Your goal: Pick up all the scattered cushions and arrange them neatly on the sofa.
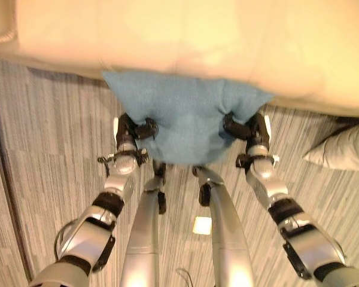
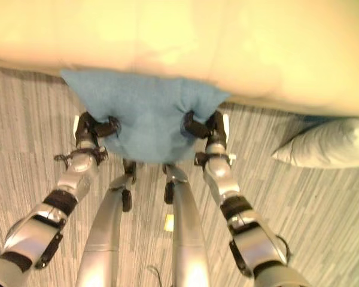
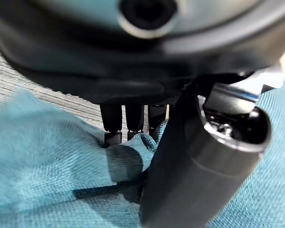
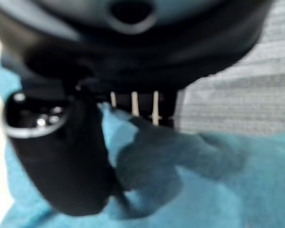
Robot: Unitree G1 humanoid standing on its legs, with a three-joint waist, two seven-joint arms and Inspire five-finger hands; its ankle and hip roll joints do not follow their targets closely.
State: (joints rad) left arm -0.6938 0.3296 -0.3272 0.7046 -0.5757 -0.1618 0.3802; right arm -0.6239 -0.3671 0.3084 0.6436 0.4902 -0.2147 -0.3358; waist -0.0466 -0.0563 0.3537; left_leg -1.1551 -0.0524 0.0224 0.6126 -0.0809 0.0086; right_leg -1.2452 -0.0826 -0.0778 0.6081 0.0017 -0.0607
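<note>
No readable text, labels, numbers or signs were seen in any view.

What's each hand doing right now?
Left hand: shut on the blue cushion, pinching its edge.
Right hand: shut on the same cushion, opposite side.
</note>
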